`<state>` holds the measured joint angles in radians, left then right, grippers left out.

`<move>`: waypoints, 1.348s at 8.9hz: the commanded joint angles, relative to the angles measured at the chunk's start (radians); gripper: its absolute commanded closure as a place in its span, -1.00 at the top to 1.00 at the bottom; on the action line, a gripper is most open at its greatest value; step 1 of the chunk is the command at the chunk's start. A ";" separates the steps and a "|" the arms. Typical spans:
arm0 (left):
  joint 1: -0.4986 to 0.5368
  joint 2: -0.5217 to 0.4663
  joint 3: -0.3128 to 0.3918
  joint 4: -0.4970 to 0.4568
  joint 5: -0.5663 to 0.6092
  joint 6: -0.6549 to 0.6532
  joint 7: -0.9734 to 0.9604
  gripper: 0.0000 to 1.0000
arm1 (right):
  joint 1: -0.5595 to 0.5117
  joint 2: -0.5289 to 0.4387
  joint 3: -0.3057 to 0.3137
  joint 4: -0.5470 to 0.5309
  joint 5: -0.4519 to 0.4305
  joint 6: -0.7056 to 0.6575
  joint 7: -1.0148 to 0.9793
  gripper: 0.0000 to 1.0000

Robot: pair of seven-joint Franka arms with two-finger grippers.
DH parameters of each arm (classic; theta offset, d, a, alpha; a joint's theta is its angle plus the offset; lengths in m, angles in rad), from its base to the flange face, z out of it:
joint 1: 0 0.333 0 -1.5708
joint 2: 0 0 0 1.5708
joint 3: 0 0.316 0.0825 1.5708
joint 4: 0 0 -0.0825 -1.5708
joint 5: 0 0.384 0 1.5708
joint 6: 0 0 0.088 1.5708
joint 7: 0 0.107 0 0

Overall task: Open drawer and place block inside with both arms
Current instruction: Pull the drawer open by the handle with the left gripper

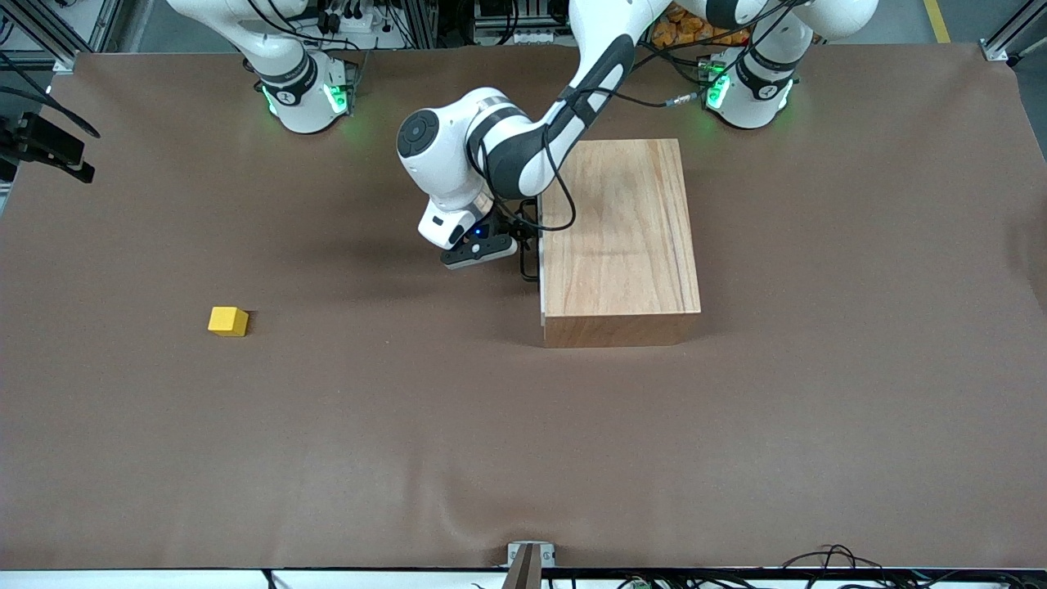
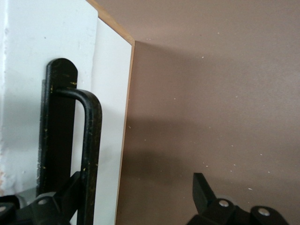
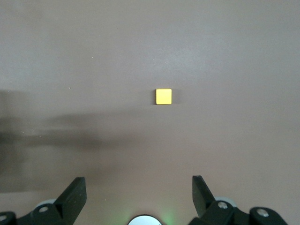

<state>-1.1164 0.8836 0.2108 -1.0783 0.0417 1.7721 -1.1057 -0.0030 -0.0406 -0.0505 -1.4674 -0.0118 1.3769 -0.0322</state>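
Observation:
The light wooden box (image 1: 622, 237) stands mid-table, its drawer shut. The white front panel (image 1: 542, 245) faces the right arm's end and carries a black wire handle (image 2: 90, 140). My left gripper (image 1: 526, 248) is open at that front. In the left wrist view (image 2: 138, 197) the handle stands between its fingers, close to one finger (image 2: 70, 197) and well apart from the other. The yellow block (image 1: 227, 321) lies on the cloth toward the right arm's end. My right gripper (image 3: 138, 192) is open and empty, high over the table with the block (image 3: 163, 96) below; it is at the left edge of the front view.
A brown cloth (image 1: 523, 425) covers the whole table. My right gripper (image 1: 49, 147) juts in at the right arm's end. A small metal mount (image 1: 530, 560) sits at the edge nearest the front camera. Both arm bases (image 1: 307, 94) stand along the robots' edge.

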 commanded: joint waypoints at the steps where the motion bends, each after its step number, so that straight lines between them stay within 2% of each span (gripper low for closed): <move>1: -0.006 0.009 -0.005 0.023 0.020 0.032 0.003 1.00 | -0.015 -0.012 0.011 -0.010 -0.002 -0.004 -0.002 1.00; 12: -0.025 0.008 -0.027 0.023 0.012 0.174 -0.017 1.00 | -0.015 -0.012 0.011 -0.010 -0.002 -0.004 -0.002 1.00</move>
<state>-1.1332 0.8837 0.1848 -1.0761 0.0417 1.9284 -1.1057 -0.0032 -0.0406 -0.0505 -1.4674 -0.0118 1.3758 -0.0322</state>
